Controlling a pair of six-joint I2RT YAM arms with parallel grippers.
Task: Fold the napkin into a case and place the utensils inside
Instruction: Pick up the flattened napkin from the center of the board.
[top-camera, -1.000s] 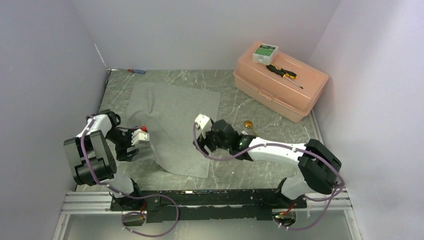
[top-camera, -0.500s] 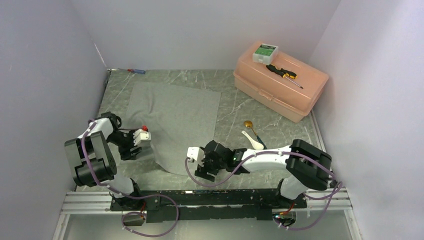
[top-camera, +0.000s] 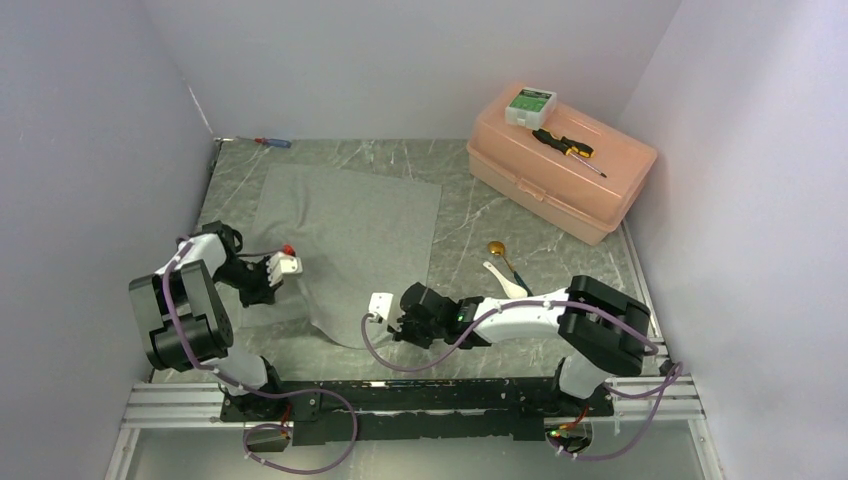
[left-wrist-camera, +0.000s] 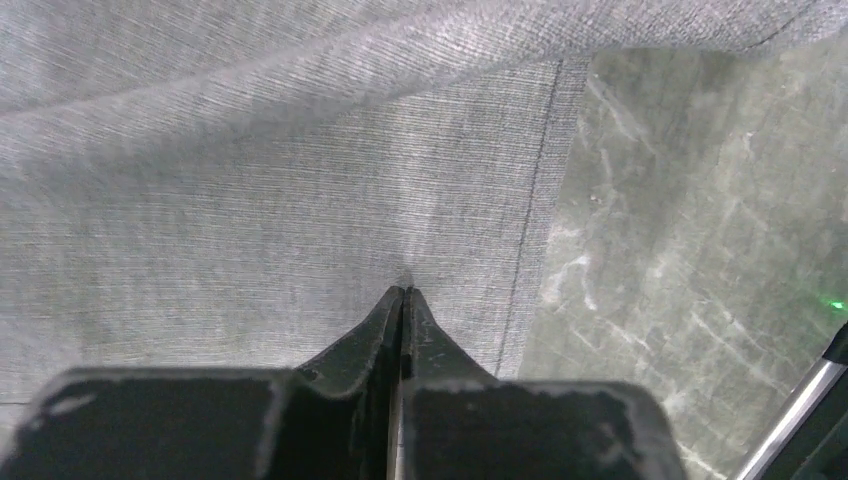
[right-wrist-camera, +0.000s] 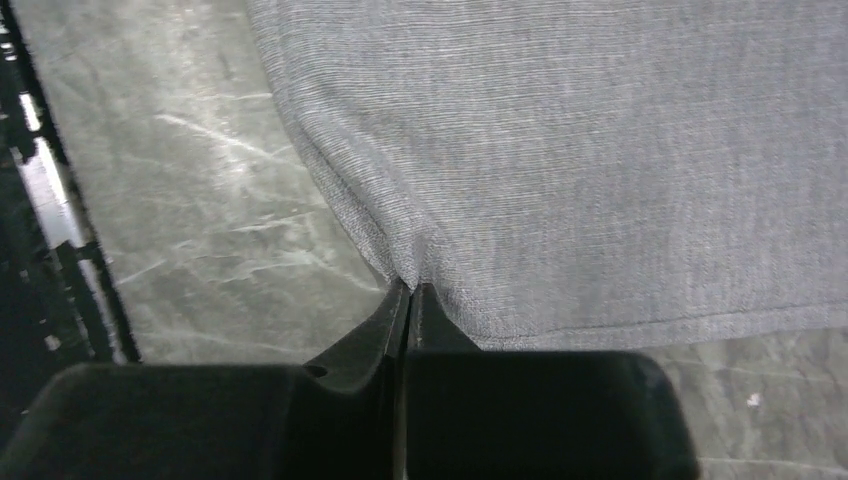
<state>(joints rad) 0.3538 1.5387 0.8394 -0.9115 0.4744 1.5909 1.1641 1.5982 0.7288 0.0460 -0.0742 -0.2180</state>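
Napkin (top-camera: 345, 225), soft grey cloth, pinched at near edge by left gripper (left-wrist-camera: 403, 292) & right gripper (right-wrist-camera: 410, 287), both shut. Pink plastic box (top-camera: 560, 185) closed, black-yellow screwdriver (top-camera: 565, 147) on lid.

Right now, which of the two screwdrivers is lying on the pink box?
The black-and-yellow screwdriver: it rests on the lid of the pink box. The red-and-blue screwdriver lies on the table at its far left corner.

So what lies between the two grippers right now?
Only the napkin: its near part stretches from the left gripper to the right gripper, each shut on it. The top view shows it.
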